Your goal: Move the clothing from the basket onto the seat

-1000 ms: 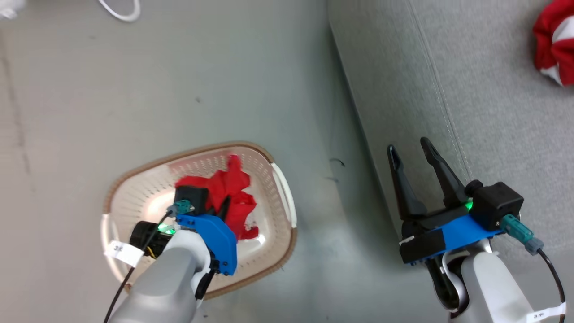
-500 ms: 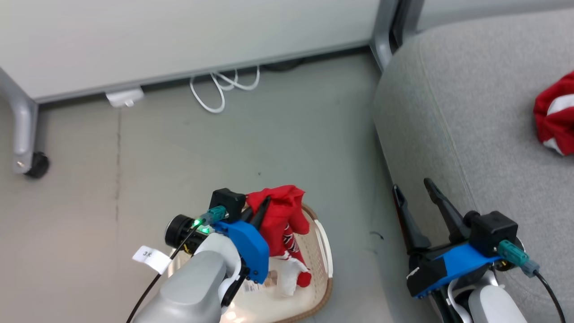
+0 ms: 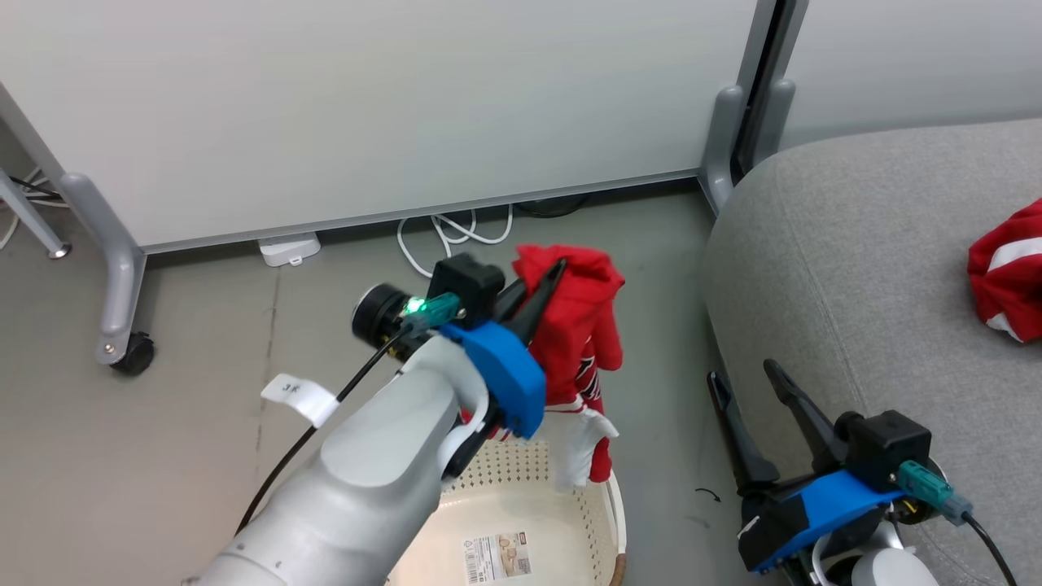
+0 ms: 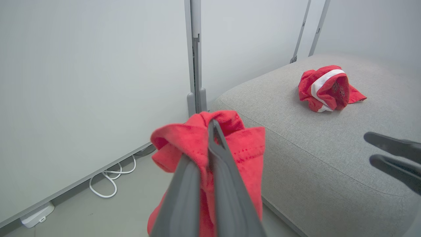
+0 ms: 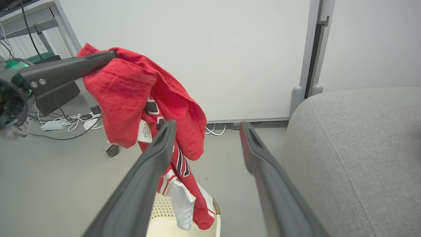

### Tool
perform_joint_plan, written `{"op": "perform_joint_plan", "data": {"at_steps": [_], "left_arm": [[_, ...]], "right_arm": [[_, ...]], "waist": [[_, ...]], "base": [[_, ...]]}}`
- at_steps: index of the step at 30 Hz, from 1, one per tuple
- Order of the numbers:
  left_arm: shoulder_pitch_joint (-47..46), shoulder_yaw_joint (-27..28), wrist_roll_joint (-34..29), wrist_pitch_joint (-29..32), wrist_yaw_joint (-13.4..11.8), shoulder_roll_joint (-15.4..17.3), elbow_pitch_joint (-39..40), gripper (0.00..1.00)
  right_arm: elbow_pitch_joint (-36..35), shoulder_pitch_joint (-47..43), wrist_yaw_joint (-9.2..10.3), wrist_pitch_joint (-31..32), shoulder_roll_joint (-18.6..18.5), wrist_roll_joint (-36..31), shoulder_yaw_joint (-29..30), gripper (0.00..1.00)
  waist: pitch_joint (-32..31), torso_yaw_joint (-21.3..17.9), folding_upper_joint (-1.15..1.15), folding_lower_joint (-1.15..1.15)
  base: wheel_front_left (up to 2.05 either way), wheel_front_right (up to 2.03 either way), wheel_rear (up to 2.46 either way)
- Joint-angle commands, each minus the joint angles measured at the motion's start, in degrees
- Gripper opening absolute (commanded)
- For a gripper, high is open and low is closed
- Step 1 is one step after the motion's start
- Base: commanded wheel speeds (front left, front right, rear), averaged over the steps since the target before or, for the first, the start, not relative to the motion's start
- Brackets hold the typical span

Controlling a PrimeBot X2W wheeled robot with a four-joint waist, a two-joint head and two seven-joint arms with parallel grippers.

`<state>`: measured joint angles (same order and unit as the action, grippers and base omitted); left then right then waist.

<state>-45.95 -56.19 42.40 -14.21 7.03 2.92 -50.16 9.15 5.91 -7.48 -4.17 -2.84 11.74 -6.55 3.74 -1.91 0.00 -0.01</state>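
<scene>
My left gripper [image 3: 553,273] is clamped shut on a bright red soft fabric garment with white panels [image 3: 578,325]. A second ago it lay in the cream-white perforated plastic basket [image 3: 505,505]. Now it hangs lifted, its lower end dangling at the rim. My right gripper [image 3: 741,373] waits with fingers spread, holding nothing, beside the light grey upholstered seat cushion [image 3: 855,268], where a second red-and-white garment [image 3: 1005,277] lies. The basket looks emptied, so I judge that carrying this garment across is all that remains.

My pale grey left arm [image 3: 358,488] carries a blue bracket [image 3: 501,374] and long dark fingers [image 3: 541,293]. A teal plug [image 3: 435,309], black cable [image 3: 370,366] and white tag [image 3: 297,396] hang off it.
</scene>
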Motion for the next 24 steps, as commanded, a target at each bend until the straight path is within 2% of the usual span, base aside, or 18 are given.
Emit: {"op": "perform_joint_plan", "data": {"at_steps": [1, 14, 24], "left_arm": [[-1.06, -0.14, 0.38, -0.01, -0.40, -0.01, 0.52, 0.00], [-7.22, -5.02, 3.80, 1.07, -3.42, -0.02, 9.30, 0.00], [-8.49, -8.36, 6.64, 0.95, -4.94, -0.01, 10.56, 0.00]], "right_arm": [[-0.21, -0.76, -0.03, 0.05, -0.09, 0.11, -0.03, 1.00], [0.51, -0.43, -0.03, 0.80, -0.09, 0.66, -2.10, 1.00], [1.03, -0.12, -0.03, 0.99, -0.09, 0.86, -2.86, 1.00]], "waist": [[-0.08, 0.12, 0.00, 0.01], [-1.66, -0.03, 0.00, 0.01], [-2.28, -0.67, 0.00, 0.01]], "base": [[0.00, 0.00, 0.00], [0.00, 0.00, 0.00], [0.00, 0.00, 0.00]]}}
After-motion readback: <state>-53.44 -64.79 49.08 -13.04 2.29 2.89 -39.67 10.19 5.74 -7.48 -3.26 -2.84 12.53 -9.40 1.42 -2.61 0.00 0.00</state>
